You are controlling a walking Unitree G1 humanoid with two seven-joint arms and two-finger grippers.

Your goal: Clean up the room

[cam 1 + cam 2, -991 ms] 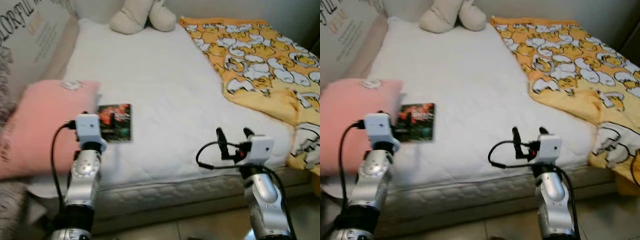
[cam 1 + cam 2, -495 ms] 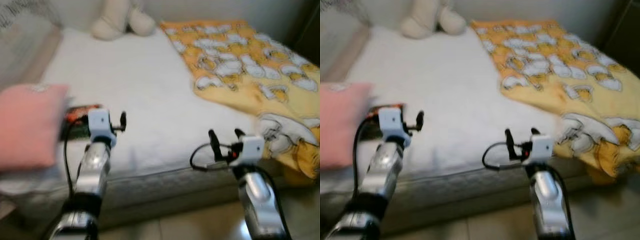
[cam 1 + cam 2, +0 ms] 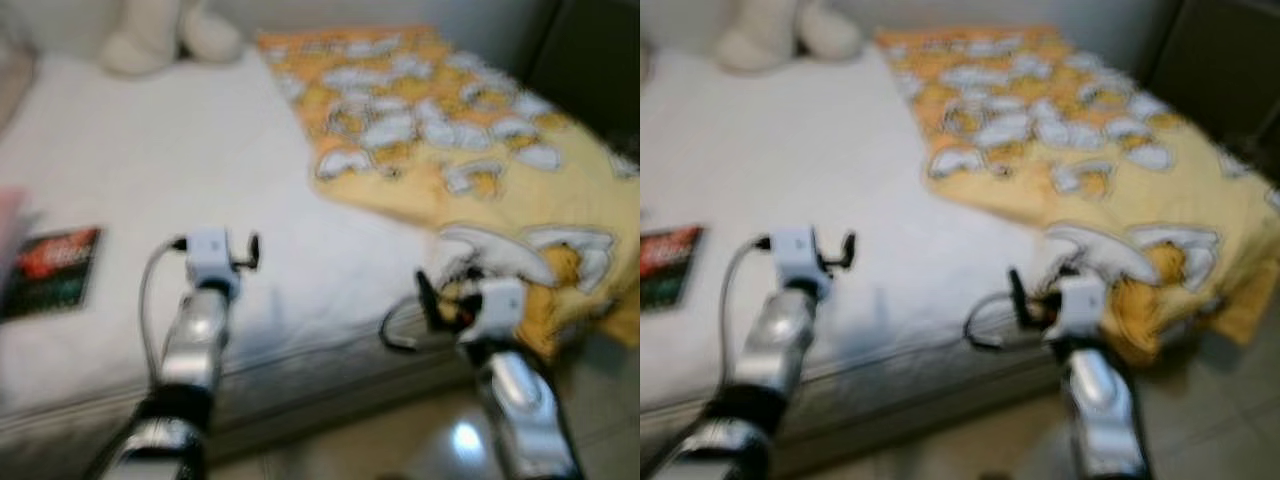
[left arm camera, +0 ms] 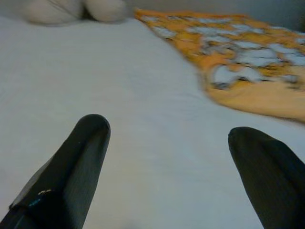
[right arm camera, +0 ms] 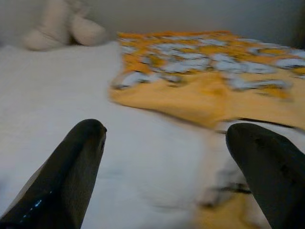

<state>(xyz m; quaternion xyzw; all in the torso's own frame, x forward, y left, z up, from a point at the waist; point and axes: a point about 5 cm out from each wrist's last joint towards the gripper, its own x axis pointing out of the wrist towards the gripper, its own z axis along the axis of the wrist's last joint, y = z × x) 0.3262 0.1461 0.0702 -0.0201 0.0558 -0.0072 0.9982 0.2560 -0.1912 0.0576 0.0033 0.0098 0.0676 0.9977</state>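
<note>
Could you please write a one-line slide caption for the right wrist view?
Open right gripper held above a white bed, facing a yellow patterned blanket and a cream plush toy.

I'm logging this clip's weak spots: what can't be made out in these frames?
- Book: cover print unreadable through motion blur in both eye views; its left side is cut off by the frame edge in the right eye view.
- Blanket: pattern figures smeared by blur.
- Stuffed toy: upper part cut off by the top edge.
- Right gripper, left gripper: both open, holding nothing; what lies below the mattress edge is too blurred.
</note>
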